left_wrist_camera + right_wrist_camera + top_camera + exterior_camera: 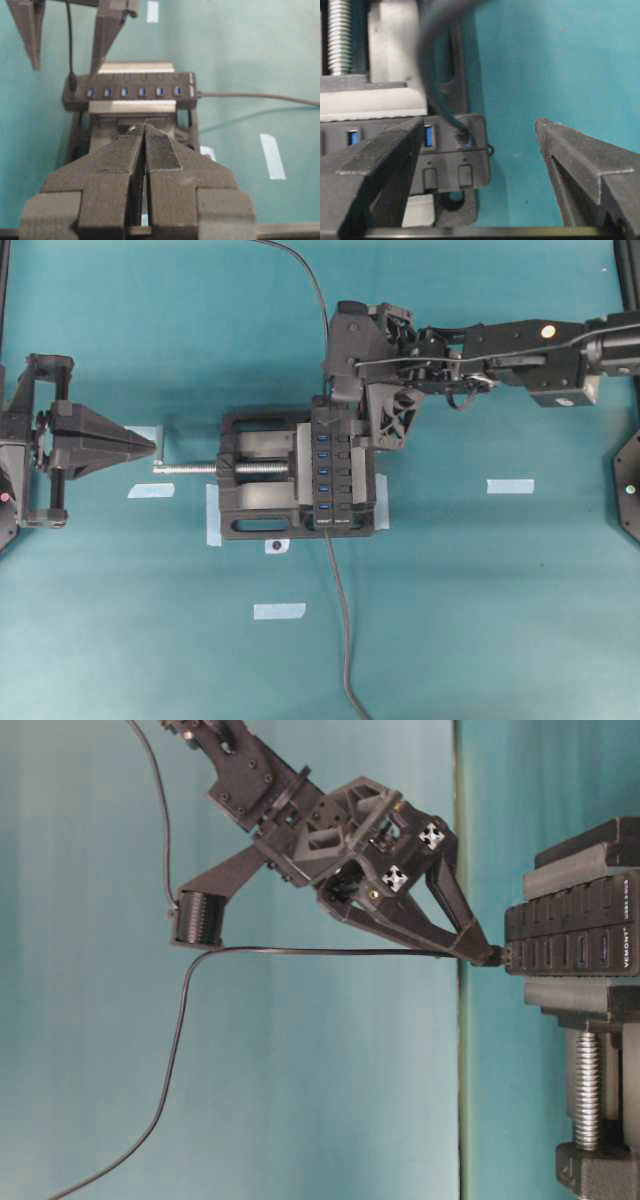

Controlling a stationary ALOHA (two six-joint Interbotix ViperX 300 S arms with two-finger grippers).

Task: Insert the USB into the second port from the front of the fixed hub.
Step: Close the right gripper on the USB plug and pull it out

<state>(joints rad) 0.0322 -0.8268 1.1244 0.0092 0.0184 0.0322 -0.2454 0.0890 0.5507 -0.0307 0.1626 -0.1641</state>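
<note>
Teal tabletop (pixel 120 640), several pale tape strips (pixel 279 611) stuck on it.

Left gripper (pixel 150 445): fingers pressed together, nothing between them; tip just beside the end of the silver screw (pixel 215 468) in the overhead view. Its wrist view looks over the closed fingers (pixel 162 155) at the port side of the fixed hub (pixel 132 90), directly ahead.

Black vise (pixel 255 485): holds the fixed hub (pixel 335 475) clamped between its metal jaw plates. Hub's own cable (pixel 340 620) leaves the near end.

USB (pixel 463 134): seated in the last port at the hub's end, its thin cable (pixel 300 951) trailing away. Both wrist views show the plug's port clearly; in the overhead view the gripper body covers it.

Right gripper (pixel 480 165): fingers spread wide, straddling the hub end, one finger over the ports, the other over bare table; the plug lies between them, untouched.

Table-level view alone shows white lettering on the hub's end, apparently "VEMONT" (pixel 627 942); smaller print beside it is illegible.
</note>
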